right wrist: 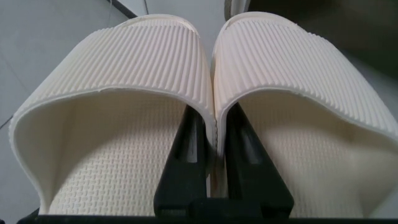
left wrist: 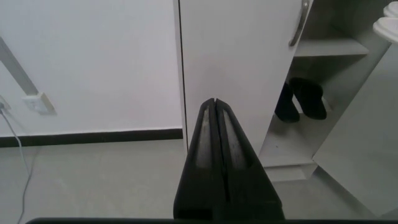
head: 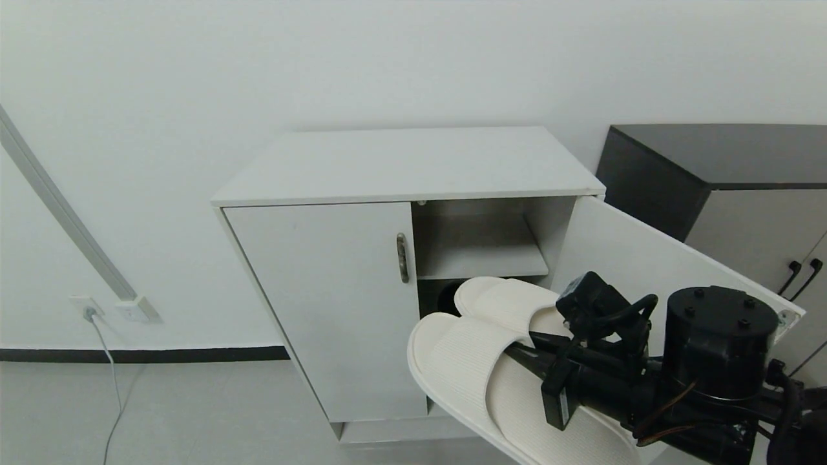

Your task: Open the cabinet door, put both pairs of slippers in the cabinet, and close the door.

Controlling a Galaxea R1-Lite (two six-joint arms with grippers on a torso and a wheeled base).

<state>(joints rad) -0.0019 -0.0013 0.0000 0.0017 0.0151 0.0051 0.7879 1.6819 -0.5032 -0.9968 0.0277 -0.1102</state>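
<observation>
The white cabinet [head: 400, 161] has its left door [head: 323, 290] closed and its right door [head: 633, 258] swung open. My right gripper [head: 520, 352] is shut on a pair of cream slippers [head: 465, 368], held side by side just in front of the open compartment, toes toward it. In the right wrist view its fingers [right wrist: 186, 143] pinch the adjoining inner walls of the two cream slippers [right wrist: 149, 81]. A pair of black slippers [left wrist: 301, 99] lies on the lower shelf inside. My left gripper [left wrist: 214, 106] is shut and empty, low before the closed door.
A black-topped cabinet [head: 711, 168] stands right of the open door. A shelf [head: 478, 252] divides the open compartment. A wall socket with a cable [head: 87, 309] is at the left above the grey floor [head: 161, 413].
</observation>
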